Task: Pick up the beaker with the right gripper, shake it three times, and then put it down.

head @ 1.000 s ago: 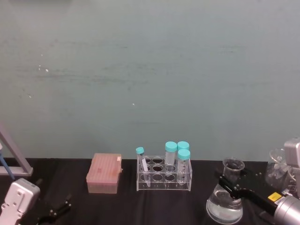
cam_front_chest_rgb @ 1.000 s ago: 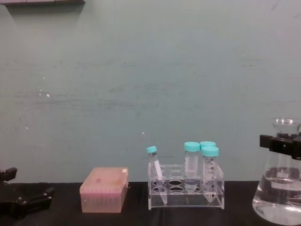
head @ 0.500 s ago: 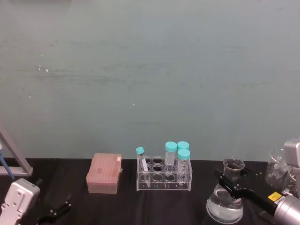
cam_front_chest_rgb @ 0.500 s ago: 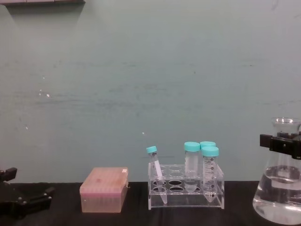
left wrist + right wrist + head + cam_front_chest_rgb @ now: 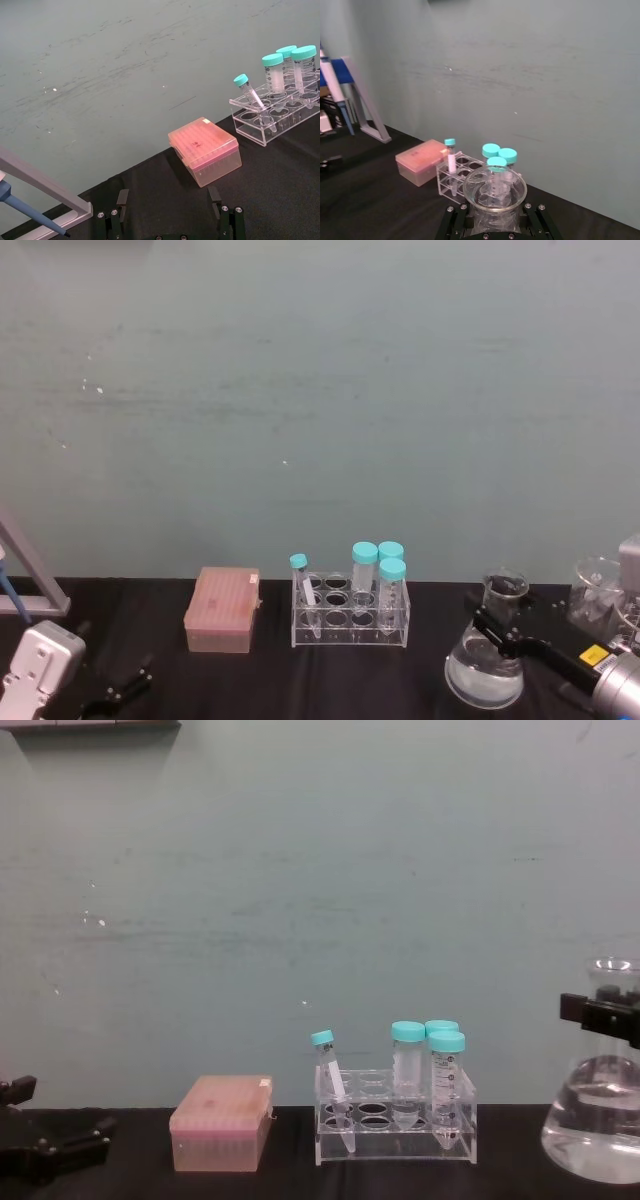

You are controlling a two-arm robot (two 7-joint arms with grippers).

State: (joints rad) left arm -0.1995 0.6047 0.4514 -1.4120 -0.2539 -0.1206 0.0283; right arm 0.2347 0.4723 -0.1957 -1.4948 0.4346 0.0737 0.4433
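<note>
The beaker (image 5: pixel 485 670) is a clear conical flask with some clear liquid in its wide base, at the right end of the black table. My right gripper (image 5: pixel 503 630) is shut on its narrow neck just under the flared rim. From the chest, the beaker (image 5: pixel 600 1120) is upright at the right edge with the right gripper (image 5: pixel 605 1015) across its neck. The right wrist view looks down into the beaker (image 5: pixel 495 192) between the blocky jaws of the right gripper (image 5: pixel 495 220). My left gripper (image 5: pixel 115 695) rests open and parked at the table's near left.
A clear rack (image 5: pixel 350 615) of teal-capped tubes stands mid-table, left of the beaker. A pink tip box (image 5: pixel 222 610) sits further left. A pipette stand (image 5: pixel 30 570) leans at the far left. More glassware (image 5: pixel 595 590) stands behind the right arm.
The beaker and the right gripper have shifted a little up and to the right. The liquid inside sits differently. The left arm has not moved.
</note>
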